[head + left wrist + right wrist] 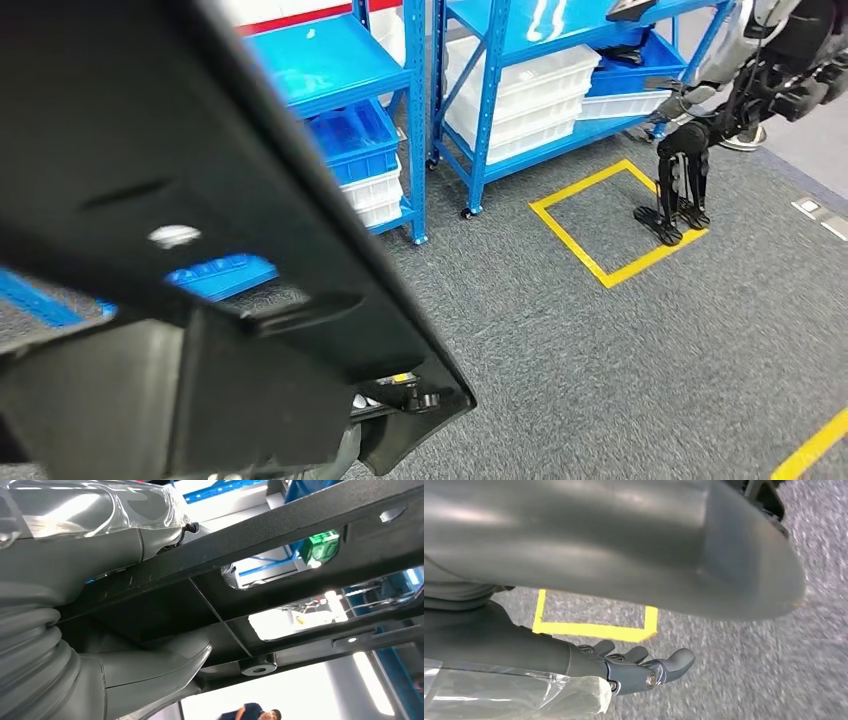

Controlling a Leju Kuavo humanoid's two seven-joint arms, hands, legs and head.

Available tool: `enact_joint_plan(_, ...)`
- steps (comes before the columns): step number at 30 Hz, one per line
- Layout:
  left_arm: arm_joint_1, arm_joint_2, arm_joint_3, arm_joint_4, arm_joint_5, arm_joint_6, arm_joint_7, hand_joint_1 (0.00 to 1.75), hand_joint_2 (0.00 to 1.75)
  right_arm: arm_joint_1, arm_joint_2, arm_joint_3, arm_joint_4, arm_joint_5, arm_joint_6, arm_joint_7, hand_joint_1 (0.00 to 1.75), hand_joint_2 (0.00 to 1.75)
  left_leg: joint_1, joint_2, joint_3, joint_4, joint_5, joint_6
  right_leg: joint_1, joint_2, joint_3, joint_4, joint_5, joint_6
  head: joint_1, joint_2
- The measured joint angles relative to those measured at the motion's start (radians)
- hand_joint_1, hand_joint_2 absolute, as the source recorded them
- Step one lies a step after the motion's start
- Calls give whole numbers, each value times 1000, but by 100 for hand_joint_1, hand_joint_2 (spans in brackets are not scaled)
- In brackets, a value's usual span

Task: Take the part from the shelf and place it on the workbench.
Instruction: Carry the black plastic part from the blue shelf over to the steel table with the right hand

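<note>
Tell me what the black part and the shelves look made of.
Part: likely metal, a matte black finely textured coat, thin flat bars with punched slots and a threaded boss. Shelves: apparently steel, glossy blue paint, slim angled uprights with a row of holes.

part (250, 200) before shelves (480, 110); floor square (615, 225) right

- This looks like a workshop or store room.
- Tall blue shelves (480, 110) hold white bins (525, 95) and blue bins (350, 140).
- The floor (620, 350) is grey carpet with a yellow square (615, 220) taped on it.
- Another robot (700, 140) stands by the shelves.
</note>
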Motion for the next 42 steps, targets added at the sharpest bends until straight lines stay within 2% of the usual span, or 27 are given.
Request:
enact_joint_plan(2, 0, -4, 0, 0, 2, 5, -2, 175, 175, 3, -6, 0, 0, 1, 0, 6, 0, 0, 3, 18, 2, -6, 6, 7, 1, -18, -16, 29, -21, 9, 2, 0)
enact_joint_plan(3, 1, -6, 0, 0, 2, 7, -3, 175, 175, 3, -9, 0, 1, 1, 0, 7, 0, 0, 5, 30, 2, -8, 8, 11, 1, -39, -37, 76, -50, 14, 4, 0)
enact_joint_plan(5, 4, -8, -1, 0, 4, 9, -4, 175, 175, 2, -10, 0, 1, 1, 0, 8, 0, 0, 3, 55, 1, -9, 9, 14, -2, -81, -105, 222, -124, 22, 9, 0)
enact_joint_plan(6, 6, -8, -1, 0, 5, 9, -4, 175, 175, 1, -10, 0, 1, 0, 0, 8, 0, 0, 2, 67, 0, -8, 9, 14, -6, -89, -136, 288, -148, 26, 10, 0)
enact_joint_plan(7, 7, -8, -1, 0, 7, 9, -4, 175, 175, 2, -10, 0, 1, -2, 0, 8, 0, 0, 2, 79, 0, -8, 8, 14, -10, -92, -151, 321, -152, 30, 10, 0)
enact_joint_plan(8, 7, -9, -2, 0, 12, 7, -3, 175, 175, 3, -11, 0, 1, -4, 0, 5, 0, 0, 2, 90, 0, -8, 8, 13, -14, -95, -141, 305, -136, 33, 10, 0)
enact_joint_plan(9, 7, -9, -2, 0, 18, 3, -2, 175, 175, 4, -11, 0, 1, -6, 0, 1, 0, 0, 3, 100, 1, -8, 7, 12, -18, -101, -111, 249, -104, 35, 10, 0)
enact_joint_plan(11, 7, -10, -2, 0, 27, -6, -1, 175, 175, 3, -12, 0, 0, -9, 0, -12, 0, 0, 0, 116, 3, -6, 3, 5, -20, -134, -26, 90, -40, 38, 10, 0)
enact_joint_plan(13, 5, -11, -3, 0, 29, -10, 0, 175, 175, 1, -11, 0, 0, -10, 0, -19, 0, 0, -5, 126, 5, -3, 0, -4, -17, -151, 11, 13, -20, 29, 10, 0)
enact_joint_plan(15, 4, -11, -4, 1, 28, -10, 3, 175, 175, 2, -10, 0, 0, -10, 0, -16, 0, 0, -4, 137, 6, -3, -1, -14, -12, -137, 8, 9, -20, 14, 9, 0)
enact_joint_plan(17, 4, -12, -5, 1, 30, -10, 5, 175, 175, 3, -11, 0, 0, -11, 0, -2, 0, 0, 3, 122, -3, 21, -21, -26, -12, -124, 6, 7, -15, 1, 8, 0)
enact_joint_plan(18, 4, -12, -5, 1, 31, -9, 6, 175, 175, 2, -11, 0, 0, -13, 0, 8, 0, 0, 6, 105, -21, 62, -47, -30, -13, -116, 5, 6, -12, -5, 7, 0)
enact_joint_plan(21, 8, -12, -5, 1, 30, -3, 14, 175, 175, 0, -11, 0, 0, -18, 0, 34, 0, 0, 8, 67, -121, 280, -146, -33, -11, -90, -1, 6, -7, -15, 4, 0)
enact_joint_plan(22, 9, -12, -6, 1, 30, 0, 19, 175, 175, 1, -11, 0, 0, -18, 0, 40, 0, 0, 8, 64, -144, 325, -157, -32, -10, -79, -3, 7, -6, -16, 4, 0)
enact_joint_plan(23, 10, -12, -6, 1, 29, 3, 23, 175, 175, 2, -11, 0, 0, -17, 0, 44, 0, 0, 8, 62, -146, 327, -146, -30, -8, -67, -3, 7, -5, -16, 4, 0)
enact_joint_plan(24, 10, -12, -6, 1, 28, 6, 26, 175, 175, 3, -11, 0, 0, -17, 0, 48, 0, 0, 7, 59, -127, 285, -118, -26, -8, -55, -3, 7, -4, -16, 4, 0)
enact_joint_plan(26, 10, -12, -6, 1, 25, 11, 33, 175, 175, 3, -11, 0, 0, -14, 0, 51, 0, 0, 7, 31, -53, 128, -47, -16, -6, -32, -2, 8, -2, -13, 4, 0)
enact_joint_plan(28, 10, -12, -6, 0, 24, 15, 40, 175, 175, 2, -10, 0, 0, -9, 0, 49, 0, 0, 5, 4, -7, 24, -11, -11, -4, -13, -7, 9, 1, -6, 4, 0)
enact_joint_plan(30, 10, -12, -6, 0, 24, 18, 48, 175, 175, 4, -9, 0, 0, -6, 0, 41, 0, 0, 2, 8, -4, 8, -6, -9, -6, 2, -14, 9, 5, 4, 4, 0)
enact_joint_plan(32, 9, -12, -7, 1, 27, 18, 58, 175, 175, 7, -10, 0, 0, -6, 0, 31, 0, 0, 4, 24, -3, 4, 1, 1, -8, -16, -23, 24, -6, 14, 5, 0)
enact_joint_plan(33, 9, -12, -7, 1, 30, 18, 64, 175, 175, 8, -9, 0, 0, -6, 0, 25, 0, 0, 5, 35, -2, 1, 4, 7, -8, -38, -38, 57, -28, 19, 7, 0)
enact_joint_plan(35, 10, -12, -7, 2, 35, 15, 73, 175, 175, 6, -6, 0, 0, -7, 0, 16, 0, 0, 4, 58, -2, -1, 6, 12, -10, -82, -96, 186, -100, 28, 12, 0)
enact_joint_plan(37, 11, -12, -8, 5, 39, 12, 78, 175, 175, 5, -1, 0, 0, -7, 0, 13, 0, 0, 1, 82, -4, 0, 6, 13, -15, -92, -155, 314, -148, 36, 14, 0)
enact_joint_plan(38, 11, -12, -8, 7, 40, 10, 79, 175, 175, 7, 0, 0, 0, -7, 0, 14, 0, 0, 2, 92, -4, 0, 5, 12, -18, -93, -160, 328, -145, 39, 14, 0)
enact_joint_plan(39, 11, -12, -9, 9, 42, 9, 81, 175, 175, 8, 1, 0, 0, -6, 0, 17, 0, 0, 2, 103, -4, 0, 5, 12, -20, -97, -142, 296, -122, 41, 14, 0)
enact_joint_plan(40, 11, -12, -9, 11, 43, 8, 84, 175, 175, 8, 2, 0, 0, -5, 0, 23, 0, 0, 3, 112, -3, 1, 4, 10, -22, -109, -105, 227, -88, 44, 14, 0)
enact_joint_plan(42, 10, -12, -11, 11, 44, 8, 95, 175, 175, 6, 6, 0, 0, -1, 0, 40, 0, 0, -1, 126, -1, 3, -1, 2, -22, -153, -26, 76, -35, 43, 15, 0)
